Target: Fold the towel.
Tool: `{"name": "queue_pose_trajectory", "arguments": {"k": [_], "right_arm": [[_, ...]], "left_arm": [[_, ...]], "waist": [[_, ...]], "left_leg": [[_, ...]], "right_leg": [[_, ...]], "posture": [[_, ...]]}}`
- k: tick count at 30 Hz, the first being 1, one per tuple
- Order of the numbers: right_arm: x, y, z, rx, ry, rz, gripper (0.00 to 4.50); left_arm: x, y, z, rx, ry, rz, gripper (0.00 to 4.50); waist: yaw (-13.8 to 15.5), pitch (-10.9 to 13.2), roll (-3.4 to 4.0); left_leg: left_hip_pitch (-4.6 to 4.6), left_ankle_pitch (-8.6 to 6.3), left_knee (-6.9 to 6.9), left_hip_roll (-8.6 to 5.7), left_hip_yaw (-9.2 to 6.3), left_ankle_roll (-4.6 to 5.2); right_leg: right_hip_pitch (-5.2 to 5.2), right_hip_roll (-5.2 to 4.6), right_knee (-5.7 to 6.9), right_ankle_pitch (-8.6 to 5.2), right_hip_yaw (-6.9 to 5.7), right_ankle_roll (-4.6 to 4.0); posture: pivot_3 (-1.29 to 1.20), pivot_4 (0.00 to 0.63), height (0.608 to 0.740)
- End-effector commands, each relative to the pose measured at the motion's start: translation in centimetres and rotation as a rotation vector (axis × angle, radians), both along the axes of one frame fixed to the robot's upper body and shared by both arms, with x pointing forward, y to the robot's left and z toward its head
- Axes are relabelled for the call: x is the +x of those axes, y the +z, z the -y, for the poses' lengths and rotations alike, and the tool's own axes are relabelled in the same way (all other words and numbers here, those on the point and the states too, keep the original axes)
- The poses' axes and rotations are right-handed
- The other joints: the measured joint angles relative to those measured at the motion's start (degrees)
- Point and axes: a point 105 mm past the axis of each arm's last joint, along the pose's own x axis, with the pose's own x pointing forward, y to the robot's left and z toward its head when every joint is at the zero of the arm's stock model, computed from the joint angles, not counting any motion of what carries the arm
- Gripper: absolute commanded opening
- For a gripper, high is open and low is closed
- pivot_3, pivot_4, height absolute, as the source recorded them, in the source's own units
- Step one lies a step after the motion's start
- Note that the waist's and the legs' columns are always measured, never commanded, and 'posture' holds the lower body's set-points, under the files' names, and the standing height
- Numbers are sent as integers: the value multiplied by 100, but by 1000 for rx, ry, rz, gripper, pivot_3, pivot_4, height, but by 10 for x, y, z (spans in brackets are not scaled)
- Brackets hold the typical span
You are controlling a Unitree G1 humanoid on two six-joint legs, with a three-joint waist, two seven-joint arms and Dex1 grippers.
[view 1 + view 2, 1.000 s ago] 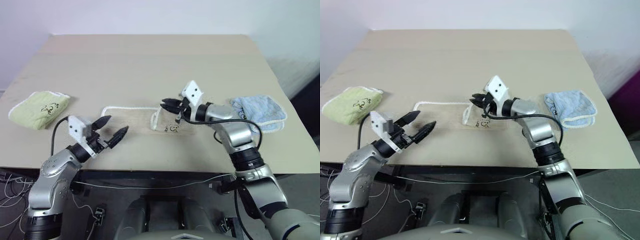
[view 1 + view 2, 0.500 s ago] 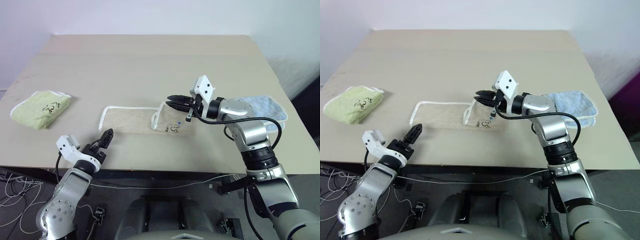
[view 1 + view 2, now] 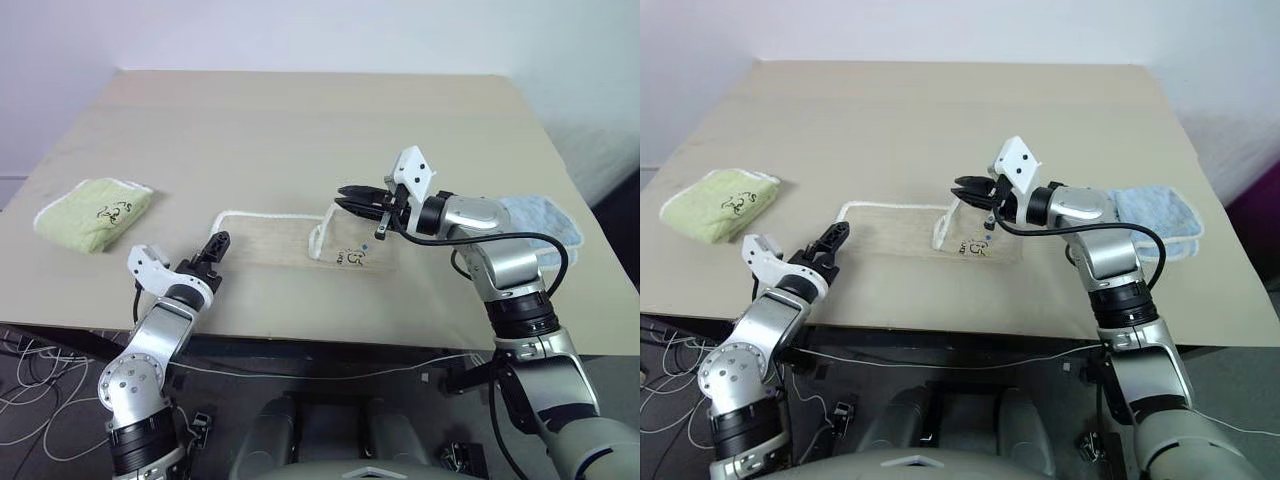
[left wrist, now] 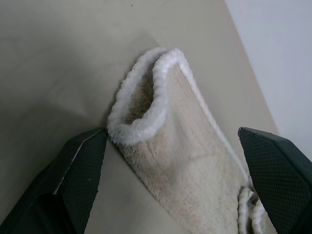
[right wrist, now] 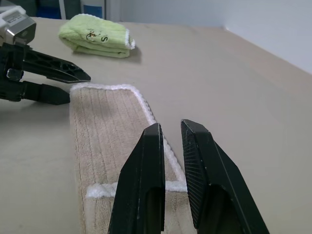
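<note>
The beige towel (image 3: 290,243) lies along the near part of the desk (image 3: 300,130), stretched between the two arms. Its right end, the one with the small dark logo, is turned back over itself, so a further fold is begun and the rest of the cloth lies doubled lengthwise in two layers.

The right gripper (image 3: 350,197) hovers above that turned-back end with its jaws nearly clenched. In the right wrist view they stand a narrow slit apart with nothing between them, and the white corded edge of the towel lies below and ahead of their tips. I judge it to be holding nothing.

The left gripper (image 3: 212,250) is at the towel's other end, low over the desk. In the left wrist view its jaws are spread wide, one to each side of the towel's rounded, white-edged corner (image 4: 146,107), which curls up a little from the desk. One jaw's tip is just beside that corner, possibly touching it, while the other stands close beside the cloth's long white edge.

The step in hand looks like the approach to the towel's left end, ahead of a pinch. The next move calls for easing the left jaws forward until the corded edge sits squarely between them, then clenching on the cloth alone, not the desk. From there the end could be lifted and carried toward the right jaws to lay it over the folded part.
</note>
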Motion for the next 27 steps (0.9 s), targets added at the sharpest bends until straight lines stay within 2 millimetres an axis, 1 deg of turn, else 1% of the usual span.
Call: {"name": "queue_pose_trajectory", "arguments": {"k": [1,2,7,10,13,14,16,18,20,24,27], "right_arm": [[-5,16,5,31,-10,55,614],[-6,16,5,32,-14,55,614],[-10,12,8,32,-26,46,614],[-11,10,8,32,-32,43,614],[-11,10,9,33,-37,42,614],[-11,10,9,34,-39,42,614],[-11,9,9,35,-42,42,614],[-11,9,9,36,-45,42,614],[-11,9,10,36,-51,42,614],[-12,8,13,37,-64,41,614],[-12,7,16,37,-78,40,614]], "left_arm": [[3,-16,2,-25,-13,-60,4115],[4,-14,1,-29,-11,-49,3909],[6,-7,-3,-32,0,-12,2168],[7,-6,-6,-32,6,-7,1090],[8,-5,-9,-41,18,3,125],[8,-4,-11,-47,26,10,51],[9,-2,-15,-45,39,22,51],[10,2,-24,-34,58,48,51],[9,13,-39,-19,95,98,51],[4,37,-76,52,160,188,51],[0,53,-95,113,174,240,51]], "waist": [[2,0,0],[3,0,0],[-3,1,-1],[-13,2,-4],[-19,3,-4],[-19,3,-4],[-19,3,-4],[-20,3,-5],[-26,4,-6],[-98,6,-9],[-145,7,-10]], "left_leg": [[0,0,0,0,-1,0],[0,0,0,0,-1,0],[-2,0,-1,-1,-2,0],[-8,0,-3,0,-2,0],[-18,0,-4,1,-3,0],[-17,0,-5,1,-3,-1],[-17,0,-5,3,-3,0],[-17,0,-5,3,-3,0],[-17,0,-6,3,-2,0],[-28,1,-11,7,-2,-1],[-34,1,-13,8,-2,-2]], "right_leg": [[1,0,0,0,0,0],[1,0,0,0,-1,0],[0,-1,-3,0,-1,0],[-6,-1,-5,0,-1,0],[-18,0,-7,0,-1,0],[-18,0,-6,0,0,0],[-18,1,-6,0,0,0],[-18,1,-7,0,-1,0],[-18,2,-7,0,-1,0],[-36,5,-6,0,1,-1],[-43,4,-6,0,1,-1]], "posture": [[0,150,740],[0,150,740],[0,150,740],[0,150,740],[0,150,740],[0,150,740],[0,150,740],[0,150,740],[0,150,740],[0,150,740],[0,150,740]]}}
